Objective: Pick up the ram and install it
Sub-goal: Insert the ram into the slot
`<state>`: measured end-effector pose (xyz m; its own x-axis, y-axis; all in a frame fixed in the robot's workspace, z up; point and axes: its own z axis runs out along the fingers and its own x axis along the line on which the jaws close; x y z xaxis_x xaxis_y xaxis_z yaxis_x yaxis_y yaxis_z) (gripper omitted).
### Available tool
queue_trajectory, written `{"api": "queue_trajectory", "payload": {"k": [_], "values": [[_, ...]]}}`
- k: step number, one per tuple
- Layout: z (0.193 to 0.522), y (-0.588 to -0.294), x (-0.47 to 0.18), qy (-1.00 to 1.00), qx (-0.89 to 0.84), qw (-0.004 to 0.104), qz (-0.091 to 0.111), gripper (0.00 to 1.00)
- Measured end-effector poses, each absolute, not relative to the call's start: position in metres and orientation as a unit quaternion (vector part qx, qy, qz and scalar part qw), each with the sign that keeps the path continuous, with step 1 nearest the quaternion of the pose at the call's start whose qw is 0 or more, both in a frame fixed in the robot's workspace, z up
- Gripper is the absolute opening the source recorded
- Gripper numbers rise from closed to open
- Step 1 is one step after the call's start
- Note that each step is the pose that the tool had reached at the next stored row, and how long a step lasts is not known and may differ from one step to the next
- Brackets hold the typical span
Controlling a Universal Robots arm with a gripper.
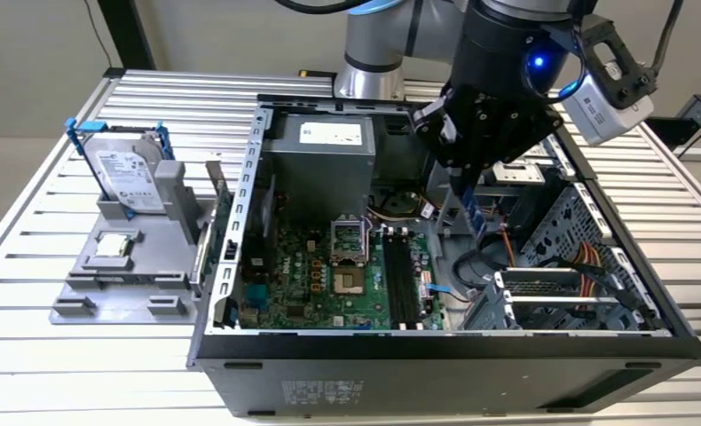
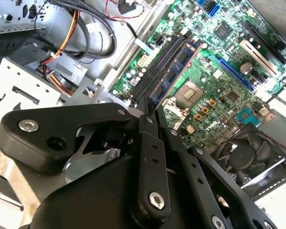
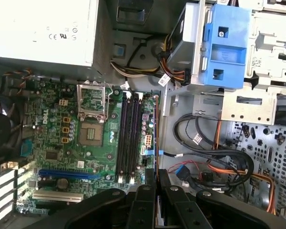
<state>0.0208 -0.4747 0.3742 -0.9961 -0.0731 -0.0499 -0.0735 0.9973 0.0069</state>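
Jaws pinch the ram (image 2: 174,75) over the case (image 1: 445,371); slatted table (image 1: 78,368) beneath.

Slatted metal table (image 1: 43,373) bearing an open computer case (image 1: 445,382) and, beside it, a grey moulded parts holder (image 1: 105,300)

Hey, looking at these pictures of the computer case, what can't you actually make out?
Second wrist view: the shut black gripper covers the held end of the long blue ram stick.
First wrist view: that stick is edge-on, its chips turned away.
Exterior view: the stick is too small to judge against the black memory slots.
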Motion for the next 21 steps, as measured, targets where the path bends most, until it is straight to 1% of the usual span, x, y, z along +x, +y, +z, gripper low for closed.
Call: {"api": "queue_trajectory", "payload": {"k": [11, 13, 17, 21], "values": [[0.3715, -0.4747, 0.0208, 0.999, -0.033, 0.025, 0.004, 0.0], [0.3711, -0.4747, 0.021, 0.999, -0.032, 0.023, 0.005, 0.0], [0.3698, -0.4747, 0.0211, 0.999, -0.027, 0.023, 0.009, 0.0], [0.3676, -0.4747, 0.0211, 0.999, -0.023, 0.023, 0.02, 0.0]]}}
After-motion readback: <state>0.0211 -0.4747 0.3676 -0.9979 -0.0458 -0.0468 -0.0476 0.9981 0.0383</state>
